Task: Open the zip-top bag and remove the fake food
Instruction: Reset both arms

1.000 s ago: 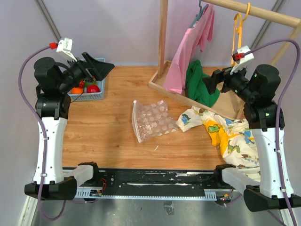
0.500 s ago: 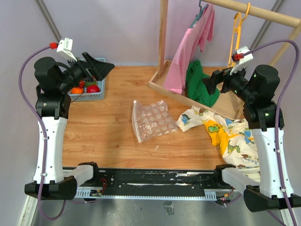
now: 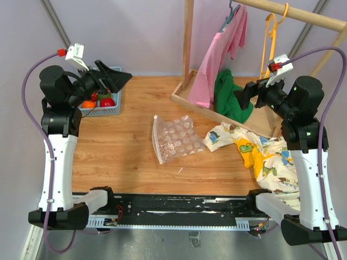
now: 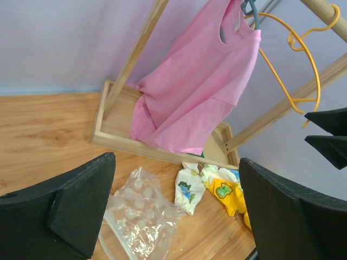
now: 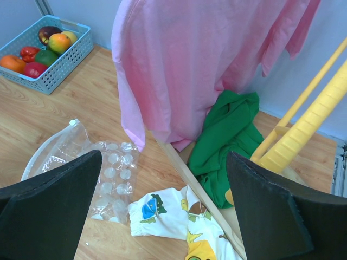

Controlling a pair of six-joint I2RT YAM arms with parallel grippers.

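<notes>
My left fingers (image 4: 65, 211) and right fingers (image 5: 49, 211) stand wide apart, touching nothing; zip-top bag (image 3: 174, 138) seemingly empty, fake food (image 3: 107, 102) at its 10 o'clock.

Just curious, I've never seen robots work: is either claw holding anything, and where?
Nothing is held: the left gripper and right gripper are both open in midair, away from the bag.

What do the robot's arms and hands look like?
The left arm and right arm each have white links with bulky black joints. A purple cable loops along each arm and ends at a white block with a red plug by the wrist. The left hand and right hand have broad, black, wedge-shaped fingers.
</notes>
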